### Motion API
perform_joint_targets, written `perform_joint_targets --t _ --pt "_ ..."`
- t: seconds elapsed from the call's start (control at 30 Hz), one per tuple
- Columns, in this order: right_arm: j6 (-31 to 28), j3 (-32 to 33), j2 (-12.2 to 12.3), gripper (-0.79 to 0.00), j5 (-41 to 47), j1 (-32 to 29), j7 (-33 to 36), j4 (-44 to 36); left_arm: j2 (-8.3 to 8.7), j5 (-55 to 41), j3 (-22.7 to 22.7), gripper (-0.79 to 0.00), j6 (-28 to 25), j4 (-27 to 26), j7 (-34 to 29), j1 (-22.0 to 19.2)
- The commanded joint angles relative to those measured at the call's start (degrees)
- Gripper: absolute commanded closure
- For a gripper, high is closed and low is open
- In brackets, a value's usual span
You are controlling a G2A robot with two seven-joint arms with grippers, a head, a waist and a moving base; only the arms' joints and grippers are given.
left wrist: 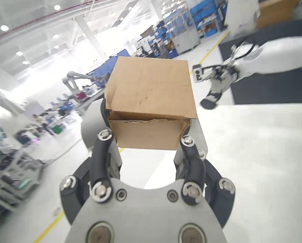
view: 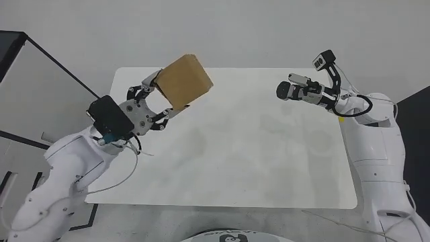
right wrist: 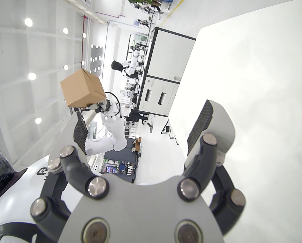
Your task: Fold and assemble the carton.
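Left wrist view shows the left gripper [left wrist: 147, 130] clamped on the brown carton [left wrist: 151, 89], one finger pressed against each side wall at the end nearest the palm. The carton sits between the fingers and juts out beyond their tips, lifted clear of the white table [view: 269, 168]. It looks squared into a box, with a flap edge lying across the face nearest the fingers. The side grip likely stops the walls springing open. The right gripper [right wrist: 143, 120] hangs well apart from the carton, fingers spread around nothing, probably free to press a flap.
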Motion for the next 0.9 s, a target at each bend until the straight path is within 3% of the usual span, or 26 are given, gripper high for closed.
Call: perform_joint_targets --t 0.0,0.1,0.4,0.47,0.7,0.87 --pt "0.00 0.00 0.00 -0.785 0.00 0.00 0.00 0.00 -0.03 -5.80 0.23 0.000 -2.23 1.42 -3.10 1.23" --pt "0.00 0.00 0.00 -0.785 0.00 0.00 0.00 0.00 -0.27 -15.43 0.52 0.000 -1.94 0.36 -6.86 2.23" --pt "0.00 0.00 0.00 -0.785 0.00 0.00 0.00 0.00 -0.44 -16.43 0.18 0.000 -1.38 -0.89 -6.65 1.54" --pt "0.00 0.00 0.00 -0.785 0.00 0.00 0.00 0.00 -0.69 -23.48 1.11 0.000 -1.02 -0.30 -7.46 1.82" --pt "0.00 0.00 0.00 -0.785 0.00 0.00 0.00 0.00 -0.97 -49.26 1.94 0.000 2.51 -0.22 -19.01 2.19" --pt "0.00 0.00 0.00 -0.785 0.00 0.00 0.00 0.00 -0.93 -49.56 1.44 0.000 1.50 -0.55 -19.57 1.82"
